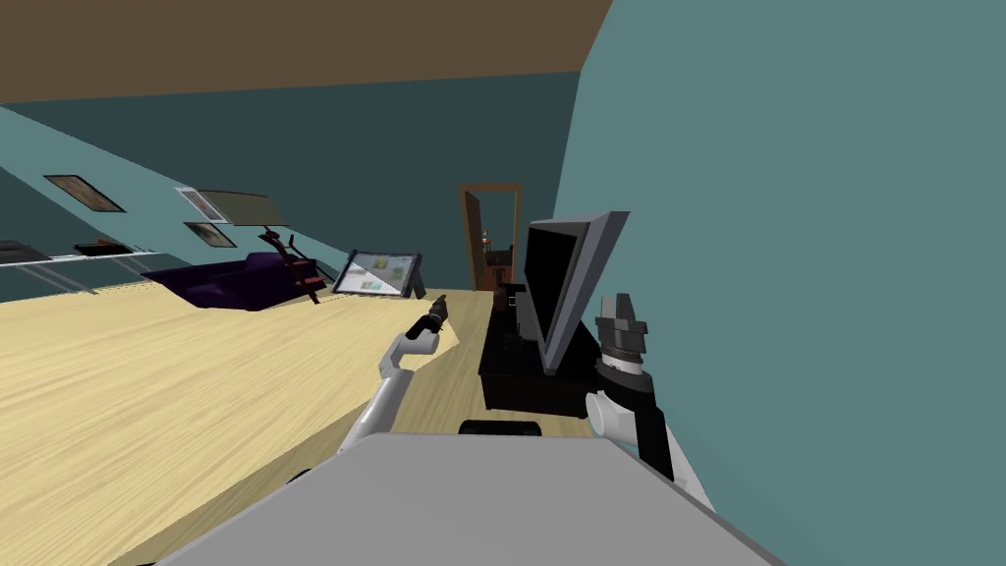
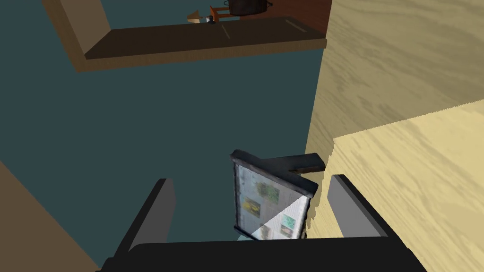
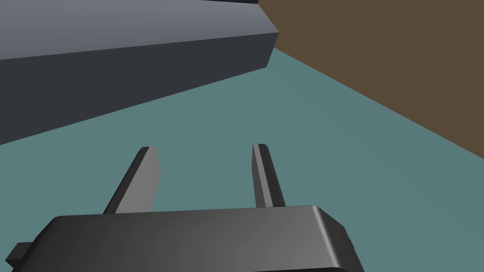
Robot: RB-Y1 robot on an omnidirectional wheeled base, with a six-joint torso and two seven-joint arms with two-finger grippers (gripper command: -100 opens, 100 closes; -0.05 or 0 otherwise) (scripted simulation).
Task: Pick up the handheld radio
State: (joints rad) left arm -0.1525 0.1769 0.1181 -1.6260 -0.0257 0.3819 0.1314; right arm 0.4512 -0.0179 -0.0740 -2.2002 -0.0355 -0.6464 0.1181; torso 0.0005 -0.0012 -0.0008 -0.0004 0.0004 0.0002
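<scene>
Since the radio cannot be made out with any certainty, the step in hand is judged to be search and approach; no grasp has begun.

Position: the robot stands close beside a teal wall (image 1: 835, 295), with a low black stand (image 1: 521, 383) just ahead carrying a TV (image 1: 565, 280). Small items (image 1: 504, 298) sit at the stand's far end, beside the TV. They are too small to identify, and the radio may be among them.

Left claw (image 1: 436, 312): reaches forward over the floor (image 1: 147, 393), fingers spread, empty. It looks toward a picture panel (image 2: 269, 203) propped on the floor, well apart from it.

Right claw (image 3: 204, 147): raised beside the TV, near the wall, fingers parted, empty.

Beyond the stand is a doorway (image 1: 491, 236).

Assessment: task barely started. The next move calls for closing on the stand's far end until the items can be told apart, confirming the radio, then bringing a spread claw over it. The right arm has little room between TV and wall, so the left looks the freer choice.
</scene>
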